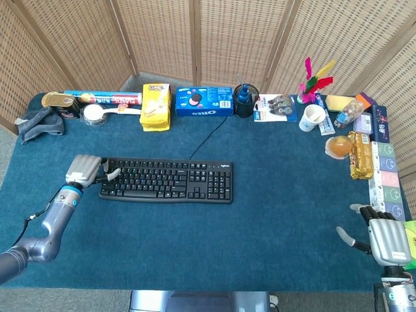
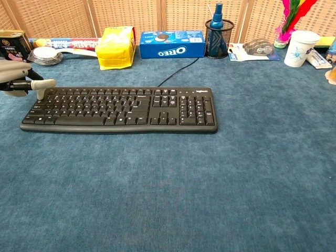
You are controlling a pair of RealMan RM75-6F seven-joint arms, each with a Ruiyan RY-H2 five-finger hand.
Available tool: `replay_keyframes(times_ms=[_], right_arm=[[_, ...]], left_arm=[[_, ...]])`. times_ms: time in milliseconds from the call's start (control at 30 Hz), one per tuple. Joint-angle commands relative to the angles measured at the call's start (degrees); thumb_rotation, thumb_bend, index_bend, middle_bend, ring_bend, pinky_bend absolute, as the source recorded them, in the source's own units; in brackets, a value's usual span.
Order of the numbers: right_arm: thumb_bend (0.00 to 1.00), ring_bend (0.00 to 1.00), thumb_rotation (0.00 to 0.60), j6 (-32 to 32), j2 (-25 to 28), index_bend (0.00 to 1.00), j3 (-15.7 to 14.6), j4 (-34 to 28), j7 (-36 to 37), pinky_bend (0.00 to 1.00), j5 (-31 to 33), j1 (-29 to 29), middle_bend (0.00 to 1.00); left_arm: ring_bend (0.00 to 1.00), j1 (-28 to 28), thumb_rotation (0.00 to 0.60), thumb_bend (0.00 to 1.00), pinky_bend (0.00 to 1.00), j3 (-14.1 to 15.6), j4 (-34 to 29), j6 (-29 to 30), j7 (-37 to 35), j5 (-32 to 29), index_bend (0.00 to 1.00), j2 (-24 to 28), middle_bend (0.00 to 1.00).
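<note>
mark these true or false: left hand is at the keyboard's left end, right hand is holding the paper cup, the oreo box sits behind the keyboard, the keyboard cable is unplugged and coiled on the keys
1. The left hand is at the left end of the keyboard: true; a fingertip comes down on its top left corner.
2. The right hand holds the paper cup: false; it holds nothing, near the table's front right corner, far from the cup.
3. The Oreo box sits behind the keyboard: true.
4. The cable lies coiled on the keys: false; it runs back toward the Oreo box.

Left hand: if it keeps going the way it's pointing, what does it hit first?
Probably the keyboard: the left hand points right along the table, a fingertip already over its left-end keys. Contact is unclear.
</note>
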Motion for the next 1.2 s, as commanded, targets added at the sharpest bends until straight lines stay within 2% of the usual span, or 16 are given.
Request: replay_keyframes(times_ms=[33,233,400,500,567,633,700,800,867,1033,1200], right_arm=[[0.27,0.45,0.000,0.0,-0.1,0.29,0.0,0.1,0.0,0.42,0.0,0.0,0.38],[0.27,0.45,0.000,0.3,0.1,0.29,0.0,0.0,0.1,0.42,-0.2,-0.1,0.38],[0.27,0.45,0.000,0.5,0.2,0.29,0.1,0.0,0.4,0.42,-0.5,-0.2,0.38],[0.27,0.45,0.000,0.7,0.2,0.29,0.3,0.0,0.6,0.42,-0.6,-0.1,0.38],[0.27,0.45,0.000,0.7,0.2,0.29,0.4,0.1,0.5,0.42,-0.6,0.0,0.38],[0.27,0.44,0.000,0.6,0.0,0.29,0.7,0.2,0.4,0.40,-0.5,0.3,0.38],[0.27,0.43,0.000,0.5,-0.3,0.29,1.0,0.4,0.4,0.39,-0.5,0.5,0.38],[0.27,0.41,0.000,0.3,-0.7,0.29,1.4,0.6,0.2,0.37,-0.3,0.9,0.38],[0.27,0.40,0.000,0.0,-1.1,0.29,1.7,0.7,-0.4,0.36,-0.2,1.4,0.38],[0.27,0.39,0.000,-0.1,-1.6,0.29,2.1,0.7,-1.2,0.36,-0.3,2.0,0.38],[0.27,0.39,0.000,-0.2,-2.4,0.29,2.3,0.6,-2.1,0.36,-0.2,2.3,0.38]], left_arm=[[1.00,-0.1,0.000,0.19,0.90,0.1,0.2,-0.3,-0.2,-0.2,0.48,-0.1,1.00],[1.00,0.6,0.000,0.19,0.90,-0.6,-1.9,3.1,-2.6,1.6,0.48,1.2,1.00],[1.00,2.3,0.000,0.19,0.90,-0.9,-6.6,7.7,-4.3,3.8,0.48,4.8,1.00],[0.99,5.0,0.000,0.19,0.90,-0.7,-12.4,12.3,-4.6,4.8,0.48,8.5,1.00],[0.94,7.3,0.000,0.19,0.88,-0.2,-16.9,15.2,-4.7,5.0,0.48,11.1,0.99],[0.87,10.2,0.000,0.19,0.82,0.8,-21.6,18.7,-4.5,5.4,0.48,13.8,0.94],[0.78,12.9,0.000,0.19,0.74,2.2,-25.4,22.0,-3.7,6.1,0.48,16.2,0.84],[0.67,16.5,0.000,0.19,0.64,4.0,-29.0,26.6,-3.2,7.6,0.48,18.6,0.73],[0.64,19.9,0.000,0.19,0.60,5.6,-31.6,30.7,-3.7,9.0,0.48,20.2,0.70],[0.58,24.0,0.000,0.19,0.53,8.1,-34.0,35.6,-3.8,12.0,0.48,22.1,0.63],[0.51,31.2,0.000,0.19,0.46,11.1,-36.0,46.0,-3.5,16.6,0.48,23.3,0.57]])
